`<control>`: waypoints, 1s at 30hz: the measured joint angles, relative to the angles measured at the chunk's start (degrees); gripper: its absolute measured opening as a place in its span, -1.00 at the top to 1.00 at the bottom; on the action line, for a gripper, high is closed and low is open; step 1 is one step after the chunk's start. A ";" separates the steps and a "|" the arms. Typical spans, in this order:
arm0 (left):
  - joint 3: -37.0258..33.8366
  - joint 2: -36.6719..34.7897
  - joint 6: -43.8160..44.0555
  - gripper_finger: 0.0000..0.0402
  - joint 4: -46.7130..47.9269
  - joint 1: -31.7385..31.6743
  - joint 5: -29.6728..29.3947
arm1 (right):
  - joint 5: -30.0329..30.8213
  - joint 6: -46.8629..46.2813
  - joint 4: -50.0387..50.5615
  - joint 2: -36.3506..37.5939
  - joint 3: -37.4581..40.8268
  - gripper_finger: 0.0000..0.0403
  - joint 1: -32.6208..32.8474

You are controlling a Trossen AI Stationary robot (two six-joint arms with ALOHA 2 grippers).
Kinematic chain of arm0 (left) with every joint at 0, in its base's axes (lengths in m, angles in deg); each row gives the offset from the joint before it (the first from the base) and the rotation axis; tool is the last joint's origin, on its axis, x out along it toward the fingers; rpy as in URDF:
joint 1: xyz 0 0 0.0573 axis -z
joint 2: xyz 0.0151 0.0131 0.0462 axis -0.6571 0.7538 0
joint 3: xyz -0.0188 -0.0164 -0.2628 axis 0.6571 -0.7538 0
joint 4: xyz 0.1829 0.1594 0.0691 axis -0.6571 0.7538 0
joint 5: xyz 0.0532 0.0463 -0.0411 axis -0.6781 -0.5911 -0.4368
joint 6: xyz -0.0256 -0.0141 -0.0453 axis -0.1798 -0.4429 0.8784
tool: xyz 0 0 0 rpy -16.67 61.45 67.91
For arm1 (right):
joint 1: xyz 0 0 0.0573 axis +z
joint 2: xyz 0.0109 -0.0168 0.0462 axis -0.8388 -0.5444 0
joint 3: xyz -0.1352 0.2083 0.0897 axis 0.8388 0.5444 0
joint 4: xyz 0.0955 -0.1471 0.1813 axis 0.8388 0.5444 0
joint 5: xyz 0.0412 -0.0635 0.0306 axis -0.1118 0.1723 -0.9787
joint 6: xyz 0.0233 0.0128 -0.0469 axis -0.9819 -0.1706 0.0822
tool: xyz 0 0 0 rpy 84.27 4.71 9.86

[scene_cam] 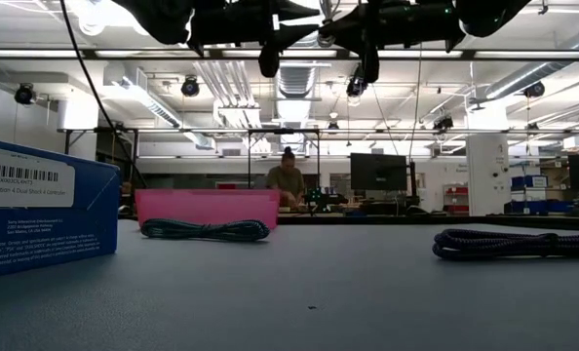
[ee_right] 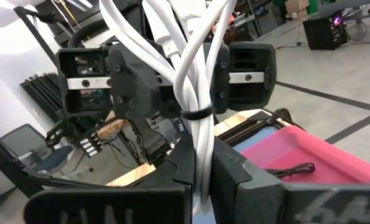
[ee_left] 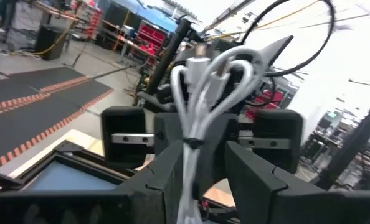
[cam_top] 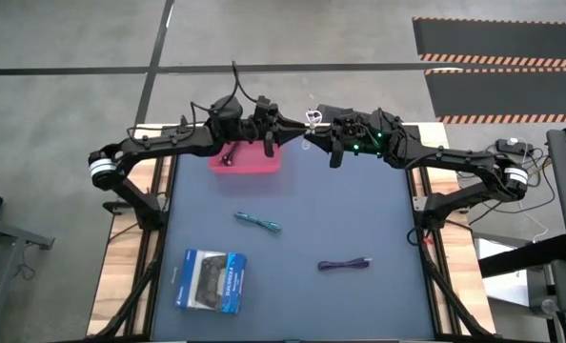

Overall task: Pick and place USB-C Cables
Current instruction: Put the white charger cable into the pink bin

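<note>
Above the table's far edge, right gripper (cam_top: pixel 313 133) clenches the white USB-C cable (cam_top: pixel 313 116), left gripper's parted fingers stand around it; black cable (cam_top: pixel 232 155) lies in pink tray (cam_top: pixel 260 164).

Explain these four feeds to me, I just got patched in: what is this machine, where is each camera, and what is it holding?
Two dark robot arms work over a table. One camera looks straight down, one sits at table height, and one rides on each wrist. At the far edge, the left gripper and right gripper meet in the air, with the white cable between them. The right gripper is shut on it; the left gripper's fingers stand on either side. A pink tray holds a black cable. The teal cable, the purple cable and a boxed controller lie on the table.
</note>
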 joint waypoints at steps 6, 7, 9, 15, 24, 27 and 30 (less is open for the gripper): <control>0.84 2.13 0.30 0.49 -3.53 0.56 -0.70 | 0.00 0.28 0.21 0.00 0.00 0.94 0.00; 0.96 2.43 0.30 0.49 -4.13 0.59 -0.80 | 0.00 0.28 0.21 0.00 0.00 0.94 0.00; 0.98 2.80 0.33 0.49 -4.42 0.70 -1.62 | 0.01 0.33 0.30 0.00 0.00 0.94 0.00; 0.96 2.81 0.33 0.49 -4.55 0.94 -2.95 | 0.02 0.90 0.65 0.00 0.00 0.94 -0.02; 1.07 4.13 0.33 0.49 -5.63 2.32 -4.78 | 0.07 1.53 1.65 0.00 0.00 0.94 -0.02; 0.94 4.15 0.30 0.49 -5.56 3.15 -5.69 | 0.00 1.53 1.70 0.00 0.00 0.94 0.02; 0.94 4.17 0.27 0.49 -5.57 3.51 -7.64 | 0.14 1.54 1.70 0.00 0.00 0.94 0.00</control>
